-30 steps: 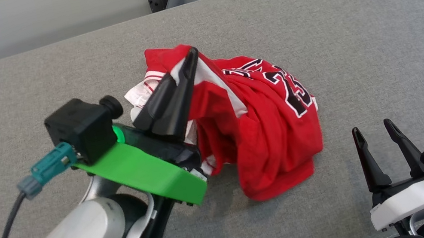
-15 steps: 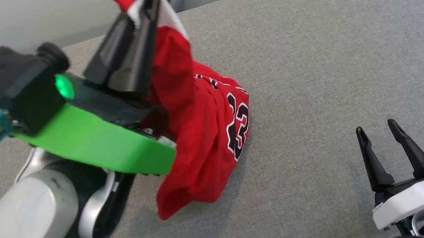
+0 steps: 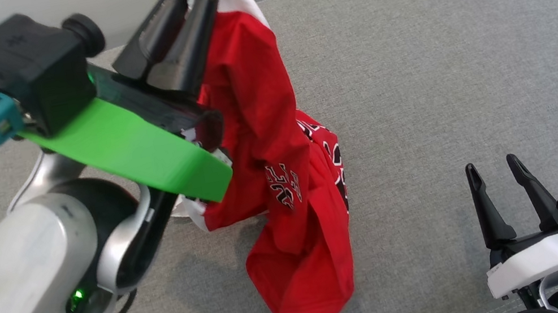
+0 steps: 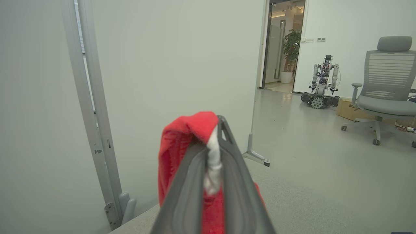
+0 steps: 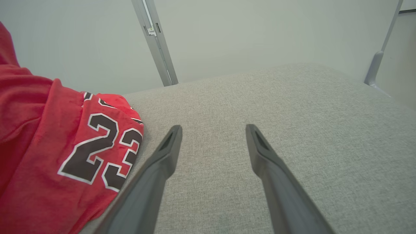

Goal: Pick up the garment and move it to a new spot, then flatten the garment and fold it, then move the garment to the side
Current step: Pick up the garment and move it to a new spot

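STEP: pick-up in hand | left end effector (image 4: 217, 136) clamped on garment (image 3: 283, 178), hanging over table (image 3: 441, 65) centre, lower end touching | right end effector (image 3: 490, 165) wide, empty | LEFT: relocate, flatten, fold, set aside

Black, white-edged number "23" on the front of the red garment (image 5: 39, 130)

- right gripper (image 5: 213, 127): the two dark fingers spread wide, nothing between them, over the grey padded surface (image 5: 292, 113)
- red garment (image 5: 48, 146) left of the fingers, bunched, black "23" with white outline facing up
- garment edge just beside the left finger
- far side: pale wall (image 5: 260, 32), slanted metal post (image 5: 156, 42)
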{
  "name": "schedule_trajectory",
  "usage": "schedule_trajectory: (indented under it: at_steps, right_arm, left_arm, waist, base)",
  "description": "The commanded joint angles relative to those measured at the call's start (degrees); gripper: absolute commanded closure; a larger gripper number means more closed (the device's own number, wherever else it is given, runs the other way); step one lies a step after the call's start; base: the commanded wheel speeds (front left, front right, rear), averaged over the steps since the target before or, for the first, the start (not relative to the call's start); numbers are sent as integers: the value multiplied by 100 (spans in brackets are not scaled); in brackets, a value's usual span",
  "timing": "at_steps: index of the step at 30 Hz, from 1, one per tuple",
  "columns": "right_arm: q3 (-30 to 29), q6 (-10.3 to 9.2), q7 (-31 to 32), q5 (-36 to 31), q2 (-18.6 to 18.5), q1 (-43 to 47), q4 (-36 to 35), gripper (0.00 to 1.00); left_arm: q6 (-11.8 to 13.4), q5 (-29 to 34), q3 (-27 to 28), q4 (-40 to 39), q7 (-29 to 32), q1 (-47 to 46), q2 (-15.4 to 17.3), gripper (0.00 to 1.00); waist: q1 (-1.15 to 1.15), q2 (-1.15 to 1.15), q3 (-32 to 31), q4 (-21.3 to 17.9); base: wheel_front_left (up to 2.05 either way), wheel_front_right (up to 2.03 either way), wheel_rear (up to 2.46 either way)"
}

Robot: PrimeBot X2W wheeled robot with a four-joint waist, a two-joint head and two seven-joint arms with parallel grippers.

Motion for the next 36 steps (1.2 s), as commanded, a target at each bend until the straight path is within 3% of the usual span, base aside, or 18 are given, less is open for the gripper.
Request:
schedule_trajectory:
  at_steps: [1, 8, 16, 21, 28, 36]
  right_arm:
    - [2, -2, -18, 20, -13, -56, 7, 0]
    - [-46, -2, -18, -19, -13, -67, 14, 0]
    - [-149, -2, -18, -164, -12, 117, -13, 0]
    - [-159, -2, -18, -253, -12, 128, -52, 0]
    - [-144, -3, -18, -403, -14, -51, -73, 0]
    - [-115, -2, -18, -459, -15, -108, -63, 0]
  left_arm:
    - [-3, -20, 61, 14, 19, -138, 72, 100]
    - [115, -140, 495, 186, -23, -76, 490, 100]
    - [294, -537, 1298, 314, -197, 509, 1350, 100]
    - [402, -890, 1849, 792, -313, 1056, 1900, 100]
    - [190, -1165, 2358, 2088, -577, 1544, 2439, 100]
    - [-123, -1175, 2612, 3328, -799, 1515, 2739, 100]
  waist:
    - [0, 0, 15, -22]
    - [0, 0, -18, -18]
    - [0, 0, -154, 195]
    - [0, 0, -168, 475]
    - [0, 0, -16, 738]
    - [0, 0, 163, 823]
  base:
    - [0, 0, 0]
    - [0, 0, 0]
    - [0, 0, 0]
    - [0, 0, 0]
    - [0, 0, 0]
    - [0, 0, 0]
